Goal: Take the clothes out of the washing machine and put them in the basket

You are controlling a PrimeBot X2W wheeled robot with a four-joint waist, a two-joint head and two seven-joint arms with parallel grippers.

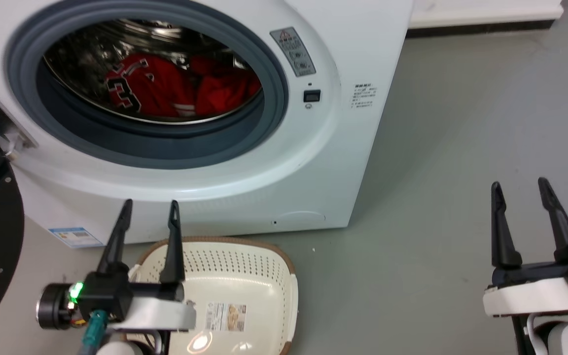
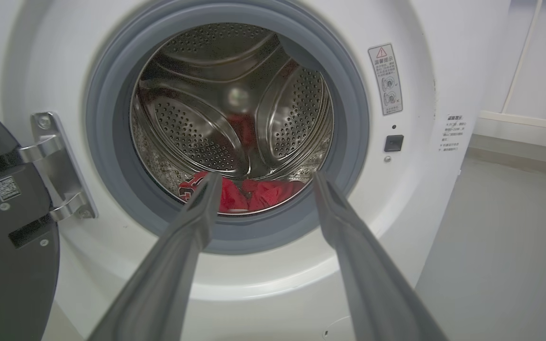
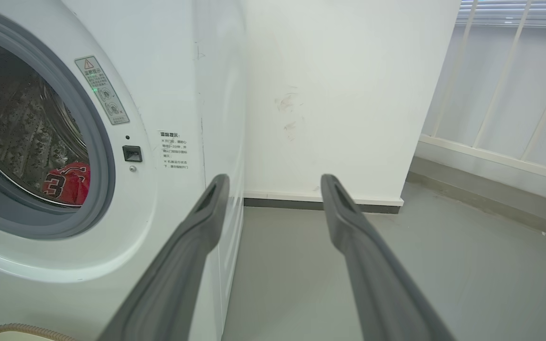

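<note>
Hovering spread, empty: my left gripper [image 1: 151,203] by the basket [image 1: 244,276], right gripper [image 1: 519,182] aside, clothes [image 1: 156,91] in the washing machine [image 1: 313,162].

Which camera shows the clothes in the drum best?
Head view: the clothes lie in plain sight, numbered jersey included. Left wrist view catches a red strip partly behind the left gripper; right wrist view, a corner past the grey seal.

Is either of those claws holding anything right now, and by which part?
Nothing is held. The left gripper and the right gripper are both open and empty; the clothes lie untouched inside the washing machine.
</note>
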